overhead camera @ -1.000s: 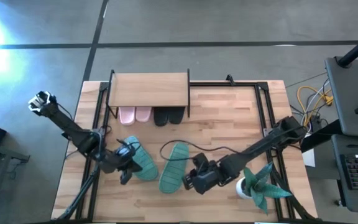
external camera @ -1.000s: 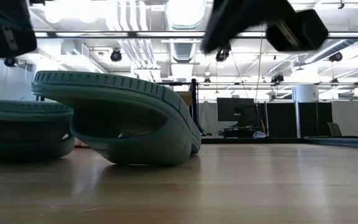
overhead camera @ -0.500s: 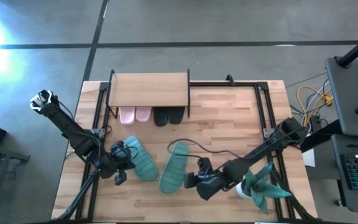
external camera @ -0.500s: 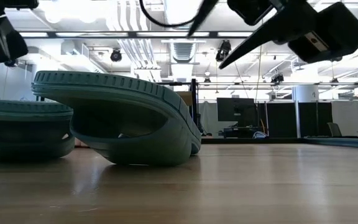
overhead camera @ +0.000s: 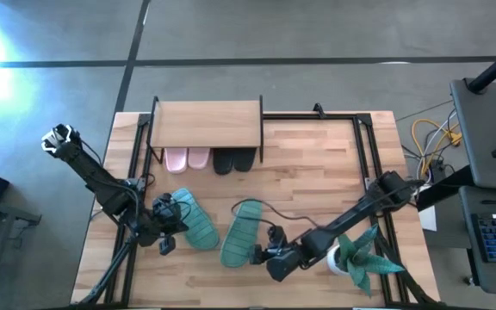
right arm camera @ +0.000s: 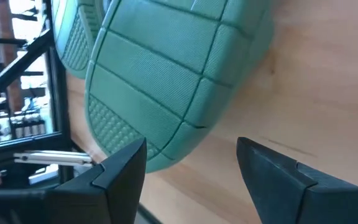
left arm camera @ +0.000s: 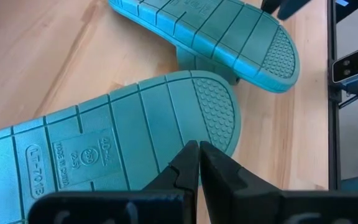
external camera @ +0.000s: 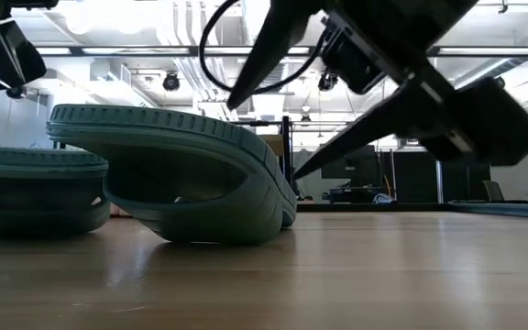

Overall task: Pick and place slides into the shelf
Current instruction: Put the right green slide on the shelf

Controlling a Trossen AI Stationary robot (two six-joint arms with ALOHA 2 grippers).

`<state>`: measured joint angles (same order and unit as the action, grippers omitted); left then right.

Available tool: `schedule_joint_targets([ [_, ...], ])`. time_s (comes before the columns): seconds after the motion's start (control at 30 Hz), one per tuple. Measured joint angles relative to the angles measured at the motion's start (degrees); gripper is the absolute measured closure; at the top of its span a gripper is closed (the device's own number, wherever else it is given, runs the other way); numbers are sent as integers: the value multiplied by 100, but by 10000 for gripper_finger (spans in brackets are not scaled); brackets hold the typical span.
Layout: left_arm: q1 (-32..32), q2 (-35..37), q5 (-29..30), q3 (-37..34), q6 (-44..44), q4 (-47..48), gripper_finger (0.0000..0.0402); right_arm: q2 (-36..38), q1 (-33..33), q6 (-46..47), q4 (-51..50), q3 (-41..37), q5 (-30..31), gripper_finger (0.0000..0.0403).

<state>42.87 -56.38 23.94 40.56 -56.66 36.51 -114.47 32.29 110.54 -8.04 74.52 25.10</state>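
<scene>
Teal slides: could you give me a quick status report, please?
Right gripper open beside right teal slide, sole up. Left gripper shut beside the other slide. Nothing held.

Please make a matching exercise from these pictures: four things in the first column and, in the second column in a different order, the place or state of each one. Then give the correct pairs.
Column 1
1. pink slides
2. black slides
3. left pincer
4. right pincer

Column 2
A. open, next to a teal slide lying sole up
B. under the shelf, on its left side in the high view
C. shut, over the other teal slide's ribbed sole
D. under the shelf, on its right side in the high view

Pairs: 1-B, 2-D, 3-C, 4-A
</scene>
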Motion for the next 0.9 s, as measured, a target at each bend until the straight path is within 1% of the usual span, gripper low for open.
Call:
schedule_joint_targets([
  [0.13,0,17,-9,0,-3,4,402,-145,-6,0,212,2,86,160],
  [0.3,0,33,-80,2,-5,0,402,-184,-40,-57,285,2,503,165],
  [0.63,0,33,-259,2,-16,1,402,-242,-206,-155,425,4,493,179],
  [0.73,0,33,-268,2,-16,2,402,-367,-236,-154,648,4,489,181],
  [0.9,0,33,-270,4,-14,4,402,-669,-335,-160,1300,4,406,182],
])
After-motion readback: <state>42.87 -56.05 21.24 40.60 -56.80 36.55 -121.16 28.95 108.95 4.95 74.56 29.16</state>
